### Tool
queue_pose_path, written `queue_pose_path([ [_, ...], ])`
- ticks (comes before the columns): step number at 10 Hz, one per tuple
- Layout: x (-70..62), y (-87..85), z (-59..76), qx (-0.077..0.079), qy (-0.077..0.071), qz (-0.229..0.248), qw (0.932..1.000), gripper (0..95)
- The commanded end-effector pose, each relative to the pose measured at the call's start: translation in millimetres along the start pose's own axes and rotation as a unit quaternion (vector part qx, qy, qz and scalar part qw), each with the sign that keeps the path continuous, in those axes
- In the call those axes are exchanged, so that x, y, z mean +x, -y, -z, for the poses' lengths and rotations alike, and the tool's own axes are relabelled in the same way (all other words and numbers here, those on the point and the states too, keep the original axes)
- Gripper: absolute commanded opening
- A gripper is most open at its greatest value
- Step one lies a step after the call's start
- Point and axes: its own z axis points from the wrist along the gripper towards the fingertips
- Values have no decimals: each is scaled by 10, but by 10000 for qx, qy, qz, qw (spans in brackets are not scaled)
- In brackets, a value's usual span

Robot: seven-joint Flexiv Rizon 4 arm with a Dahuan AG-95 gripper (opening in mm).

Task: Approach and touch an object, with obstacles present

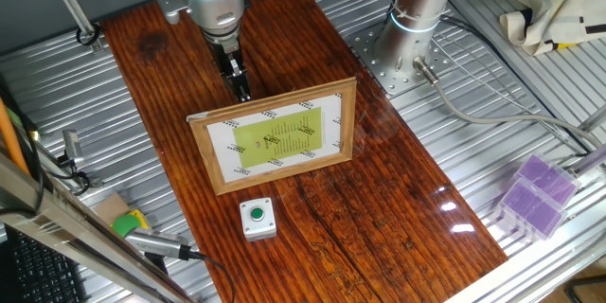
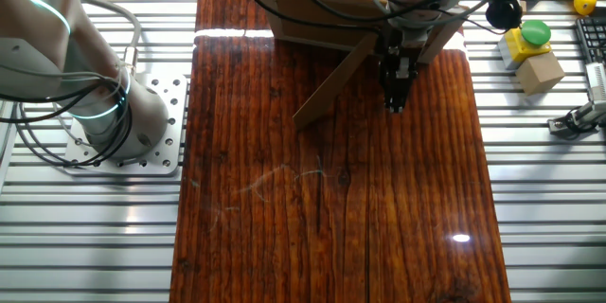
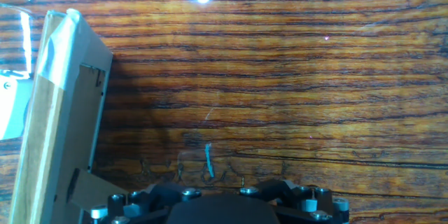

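End effector (image 1: 240, 88) of a single robot arm hangs low behind a standing picture frame (image 1: 275, 139); its dark fingers look close together with nothing held, though no view shows the tips clearly enough to say how narrow the gap is. Nearest the first fixed camera, the push-button box (image 1: 258, 219), small, light grey with a round green cap, sits alone on the wooden desk (image 1: 398, 208) just in front of the frame. The frame stands between box and arm, propped on its rear strut (image 2: 331, 85), which is judged to be why it serves as the obstacle: any straight path to the button runs into it. From the hand camera the frame's back edge (image 3: 59, 105) and bare wood are seen; the box is partly hidden. The frame holds a yellow-green printed sheet (image 1: 279, 136) inside a white patterned border. Off the desk, a clear purple case (image 1: 535, 196) rests on the metal surround; its contents cannot be made out.
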Motion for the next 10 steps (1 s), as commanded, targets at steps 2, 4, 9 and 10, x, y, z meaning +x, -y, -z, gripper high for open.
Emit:
queue_pose_path([
  [2, 1, 0, 2, -288, 111, 598, 9977, 0],
  [4, 4, -4, 12, -232, 99, 631, 9977, 0],
  [9, 5, -5, 16, -227, 83, 598, 9979, 0],
  [10, 6, -6, 18, -225, 85, 579, 9980, 0],
])
